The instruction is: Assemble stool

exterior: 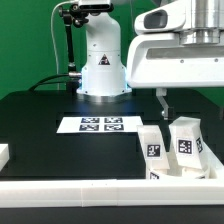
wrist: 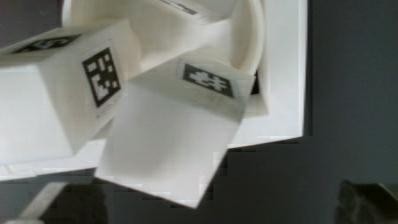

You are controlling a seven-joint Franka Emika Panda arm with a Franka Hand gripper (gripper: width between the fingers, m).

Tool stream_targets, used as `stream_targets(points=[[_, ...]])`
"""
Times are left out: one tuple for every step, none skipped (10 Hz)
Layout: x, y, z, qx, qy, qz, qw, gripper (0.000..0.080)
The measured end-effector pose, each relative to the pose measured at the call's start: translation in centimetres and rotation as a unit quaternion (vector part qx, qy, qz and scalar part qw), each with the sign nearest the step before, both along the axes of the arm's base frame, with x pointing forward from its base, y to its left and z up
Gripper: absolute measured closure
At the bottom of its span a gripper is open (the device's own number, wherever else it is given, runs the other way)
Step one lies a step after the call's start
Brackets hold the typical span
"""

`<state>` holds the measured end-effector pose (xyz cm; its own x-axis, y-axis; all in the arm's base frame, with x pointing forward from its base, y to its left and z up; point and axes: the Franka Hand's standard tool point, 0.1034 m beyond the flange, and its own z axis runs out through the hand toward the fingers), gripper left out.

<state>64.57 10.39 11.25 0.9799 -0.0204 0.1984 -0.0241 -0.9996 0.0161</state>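
- Marker board [exterior: 100, 125] lies mid-table, left of the work.
- Legs [exterior: 152, 148] crowd together near the rail [exterior: 110, 189], right side.
- Gripper [exterior: 163, 103] hangs just above the legs; jaw state: cannot tell.
- Risk: descent onto leaning, touching legs [wrist: 169, 140] knocks a neighbour or grabs skewed.
- Seat not visible.

Smooth matt white plastic legs [exterior: 185, 142]

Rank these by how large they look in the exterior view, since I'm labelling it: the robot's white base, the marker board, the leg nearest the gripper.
1. Robot base
2. Marker board
3. Leg

The board and leg are close; the leg stands nearer the camera, so that order is unsure.
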Motion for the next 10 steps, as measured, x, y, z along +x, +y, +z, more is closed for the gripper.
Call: stream_targets(points=[[0.0,-0.2,0.0,-0.007,0.001,0.034,0.999,0.0150],[0.1,-0.8,0.0,-0.013,0.003,0.057,0.998,0.0150],[0.1,-0.9,0.0,-0.024,0.003,0.093,0.995,0.0150],[0.1,-1.0,0.0,-0.034,0.004,0.129,0.991,0.0150],[0.1,-1.1,0.0,-0.040,0.005,0.154,0.987,0.0150],[-0.1,-1.1,-0.1,-0.043,0.011,0.173,0.984,0.0150],[-0.6,-0.9,-0.4,-0.045,0.030,0.192,0.980,0.0150],[-0.9,-0.7,-0.4,-0.045,0.046,0.205,0.977,0.0150],[-1.1,-0.5,-0.5,-0.044,0.055,0.208,0.976,0.0150],[-1.6,-0.5,-0.8,-0.041,0.070,0.207,0.975,0.0150]])
